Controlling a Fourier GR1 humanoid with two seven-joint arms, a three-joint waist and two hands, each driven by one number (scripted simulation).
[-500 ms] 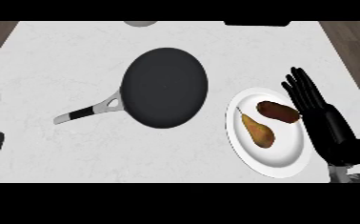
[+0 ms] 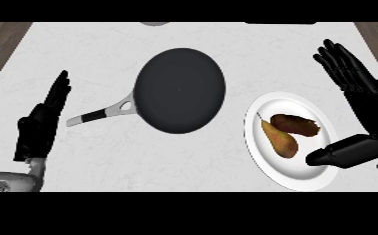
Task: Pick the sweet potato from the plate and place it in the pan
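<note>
Sweet potato (image 2: 295, 123) sits on the white plate (image 2: 295, 179), toward its upper right part, dark reddish brown, lying right against a yellow-brown pear (image 2: 279, 140) on its left. Nothing holds it, so I read this as the reach step, grasp not made. My right hand (image 2: 353, 81) is at the right edge of view, fingers straight and spread above the plate's far side, thumb (image 2: 339, 154) stretched out over the plate's right rim just beside the potato; released, holding nothing. Left hand (image 2: 44, 116) rests open, fingers up, at the left edge on the tabletop (image 2: 88, 44), close beside the end of the pan's handle. Black pan (image 2: 179, 90) lies left of the plate, handle (image 2: 100, 114) pointing lower left, nothing in it. Next move, as I judge it: bring the right hand down and in over the potato, close fingers and thumb round it only, keeping off the pear since the two touch. Then lift and carry left to the pan.
</note>
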